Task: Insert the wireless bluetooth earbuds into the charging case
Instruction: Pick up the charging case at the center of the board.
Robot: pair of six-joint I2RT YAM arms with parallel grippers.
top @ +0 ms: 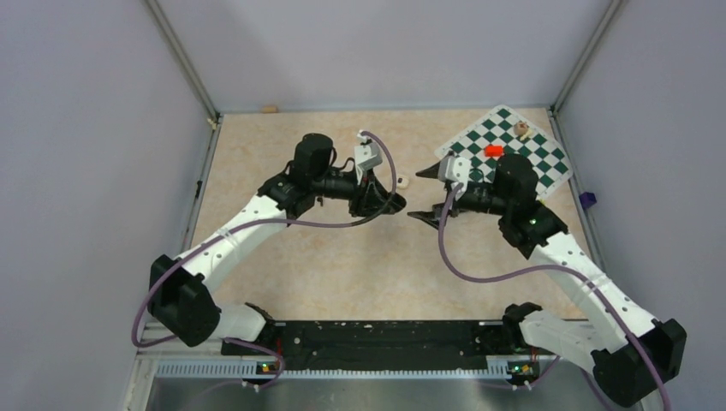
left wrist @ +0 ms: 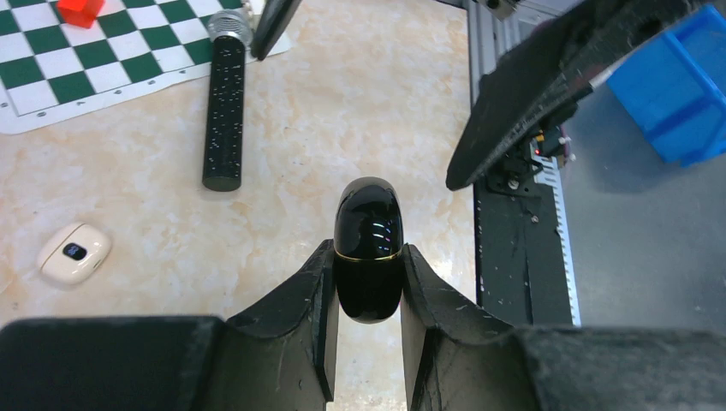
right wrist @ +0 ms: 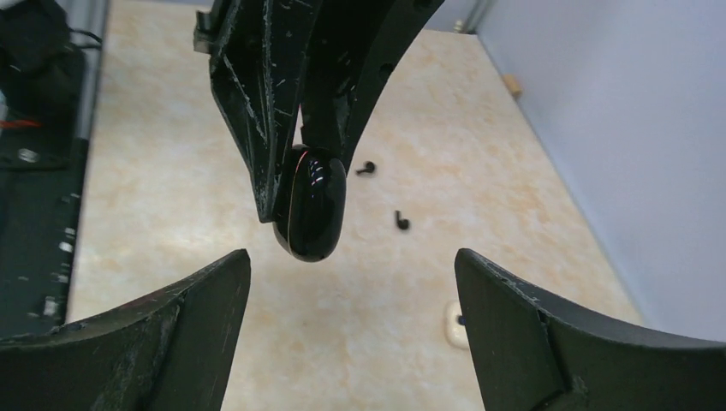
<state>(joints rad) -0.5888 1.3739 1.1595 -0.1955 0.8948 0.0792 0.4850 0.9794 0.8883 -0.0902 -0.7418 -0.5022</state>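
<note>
A beige marbled table (top: 342, 257) fills the overhead view, walled by pale grey panels. Two white-and-black robot arms reach inward from the near edge, the left arm (top: 231, 240) and the right arm (top: 582, 265), and their claws meet near the middle of the table, tip to tip but not touching.

A green-and-white chessboard mat (top: 535, 158) lies at the far right corner, partly under the right arm.

The left gripper (left wrist: 368, 265) is pressed together on the charging case (left wrist: 368, 235), pinching its lower half between both fingers. The right gripper (right wrist: 351, 261) is spread wide and holds nothing; its fingers face the case, which sits just beyond the gap between them.

A long black cylinder (left wrist: 224, 111) with a silver tip lies on the table, its tip at the mat's edge.

The case is glossy black and rounded, held upright, with a thin gold line around its middle. It does not touch the table.

A small cream-coloured lump (left wrist: 74, 253) rests on the table near the cylinder. A red block (top: 492, 151) sits on the mat.

The two earbuds, one (right wrist: 366, 168) and the other (right wrist: 401, 222), lie on the bare table beyond the left gripper, near each other but apart, outside the case.
</note>
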